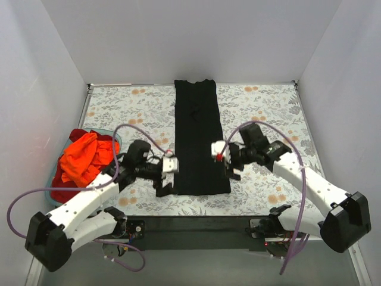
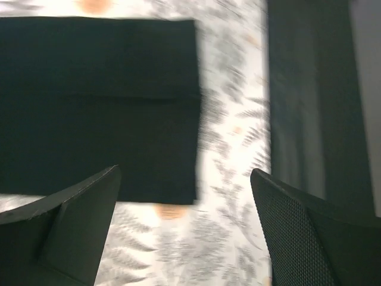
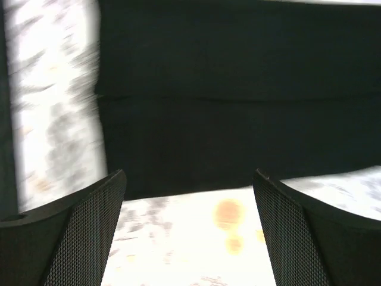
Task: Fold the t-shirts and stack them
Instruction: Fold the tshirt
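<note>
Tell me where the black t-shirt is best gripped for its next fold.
Probably the two near corners of the black t-shirt, left gripper from the left edge, right gripper from the right. It lies flat as a long narrow strip running near to far, so lifting that end folds it over.

- Top view: bright, even, diffuse light inside the plain white enclosure walls [image 1: 178, 36]; sharp focus, with only faint soft shadows on the grey-and-orange floral-patterned tablecloth [image 1: 262, 101].
- Both wrist views: motion-blurred, with the print washed out almost to white.
- The long, folded black cloth t-shirt [image 1: 199, 137] reads as a flat dark mass, with barely any creases visible.
</note>
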